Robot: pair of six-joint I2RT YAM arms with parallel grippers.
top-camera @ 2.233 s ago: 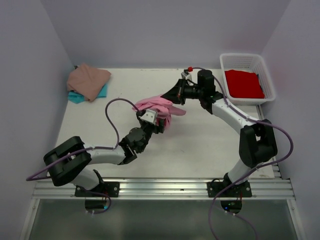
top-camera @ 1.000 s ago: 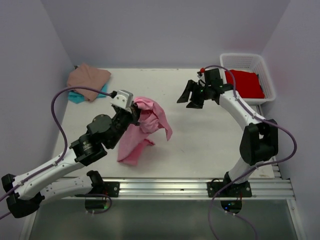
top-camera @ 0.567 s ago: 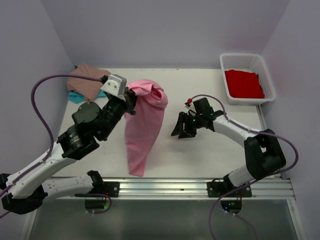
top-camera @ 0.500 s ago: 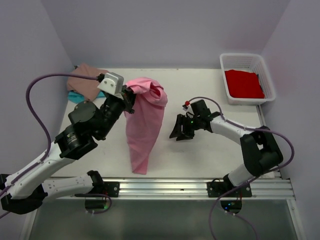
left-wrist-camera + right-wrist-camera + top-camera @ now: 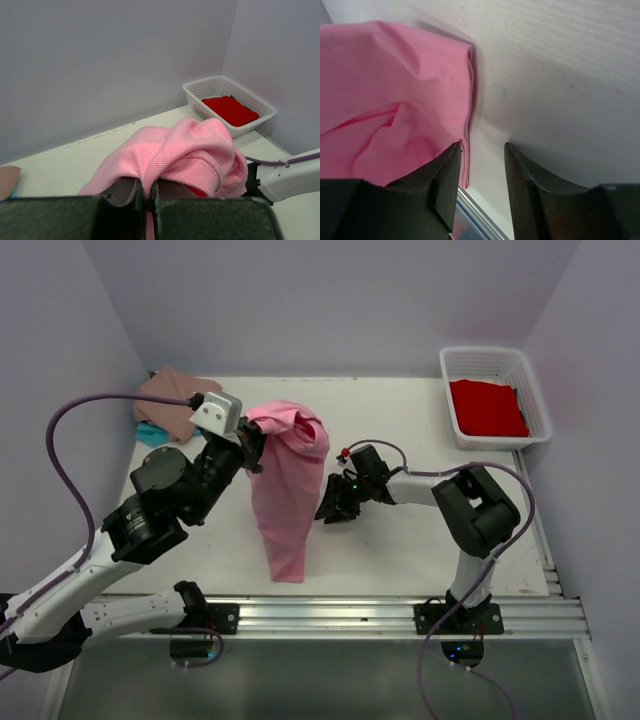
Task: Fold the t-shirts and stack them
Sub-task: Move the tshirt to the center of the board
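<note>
The right pincer (image 5: 326, 511) has been brought closer, jaws apart; the pink t-shirt (image 5: 285, 490) is clamped by the left pincer (image 5: 252, 452); the hem beside the right jaws may be missed.

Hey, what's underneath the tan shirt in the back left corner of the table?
A teal t-shirt lies under the tan-pink t-shirt. Only its near edge peeks out. The rest is covered, so its fold and full extent cannot be seen.

Overhead and both close wrist views share the pink t-shirt (image 5: 285, 490).
</note>
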